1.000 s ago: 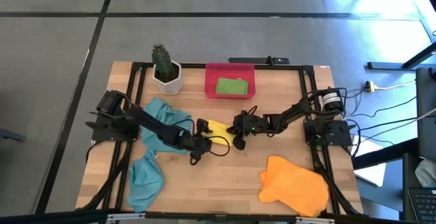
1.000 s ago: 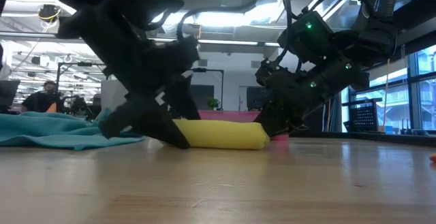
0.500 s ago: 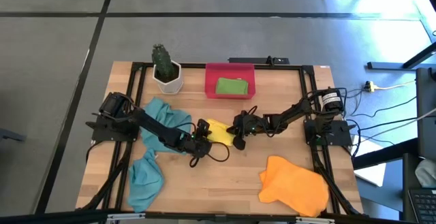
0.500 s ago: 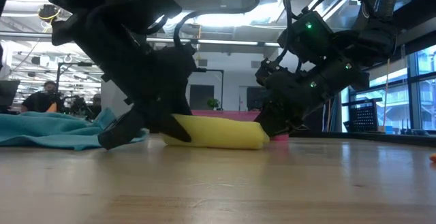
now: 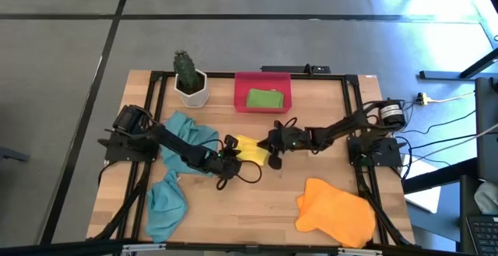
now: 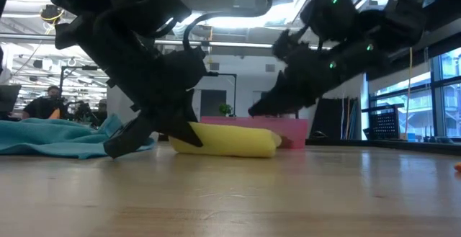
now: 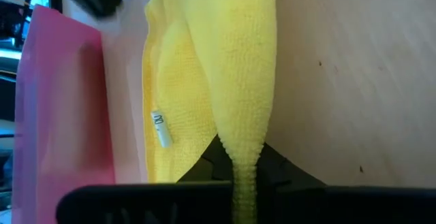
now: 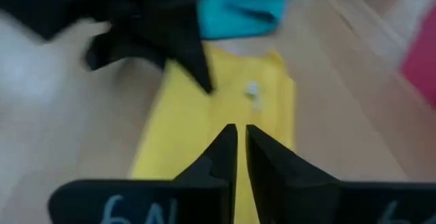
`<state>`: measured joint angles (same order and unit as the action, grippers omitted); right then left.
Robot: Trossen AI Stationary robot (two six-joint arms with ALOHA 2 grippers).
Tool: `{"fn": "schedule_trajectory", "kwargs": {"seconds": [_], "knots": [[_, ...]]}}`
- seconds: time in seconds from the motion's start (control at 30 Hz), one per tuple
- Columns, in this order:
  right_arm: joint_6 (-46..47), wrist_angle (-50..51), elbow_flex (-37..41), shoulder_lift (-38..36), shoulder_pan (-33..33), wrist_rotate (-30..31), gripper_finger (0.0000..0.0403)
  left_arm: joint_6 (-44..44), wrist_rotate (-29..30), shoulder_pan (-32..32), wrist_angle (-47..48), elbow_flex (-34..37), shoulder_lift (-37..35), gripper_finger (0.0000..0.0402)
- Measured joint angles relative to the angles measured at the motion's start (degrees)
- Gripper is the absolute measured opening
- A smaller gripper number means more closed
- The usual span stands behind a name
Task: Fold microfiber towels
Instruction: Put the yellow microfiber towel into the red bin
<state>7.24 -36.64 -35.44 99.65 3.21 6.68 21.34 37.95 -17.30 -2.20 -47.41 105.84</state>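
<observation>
The yellow microfiber towel lies folded at frame centre. The left gripper is clenched on its near edge; the right gripper, fingers nearly together, seems empty above it. Soft and limp, it is best pinched at corners.

The wooden table carries teal towels, a yellow towel pinched between the left jaws, an orange towel, a red tray and a potted cactus.
</observation>
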Motion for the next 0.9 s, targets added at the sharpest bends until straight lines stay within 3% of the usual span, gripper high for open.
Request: {"fn": "schedule_trajectory", "kwargs": {"seconds": [0.13,0.23,0.4,0.53,0.63,0.73,0.9], "knots": [[-3.6,-0.1,0.0,-1.8,2.6,-0.2,0.0037,-0.2,-1.0,-0.1,0.3,0.2,-0.9,0.0001],[-4.6,-0.1,-0.2,-1.8,5.3,-0.1,0.0068,-1.0,-1.6,0.0,0.1,0.2,-1.3,0.0001],[-4.9,-0.1,-1.8,0.1,10.2,1.3,0.0176,-3.8,-2.4,0.8,0.0,0.2,-1.3,0.0001],[-7.4,-0.3,-4.0,2.6,13.6,8.8,0.0266,-6.3,-4.8,1.9,-0.2,0.1,-1.4,0.0000],[-10.9,2.0,-6.2,4.6,15.3,16.8,0.0307,-7.6,-6.0,2.5,-0.2,0.1,-1.4,0.0000],[-12.4,7.8,-8.9,7.0,15.9,22.2,0.0319,-9.1,-7.7,3.1,0.0,-0.3,-1.6,0.0000],[-12.2,17.5,-14.6,11.6,15.8,24.4,0.0314,-10.5,-9.2,3.2,1.5,-2.2,-1.6,0.0000]]}}
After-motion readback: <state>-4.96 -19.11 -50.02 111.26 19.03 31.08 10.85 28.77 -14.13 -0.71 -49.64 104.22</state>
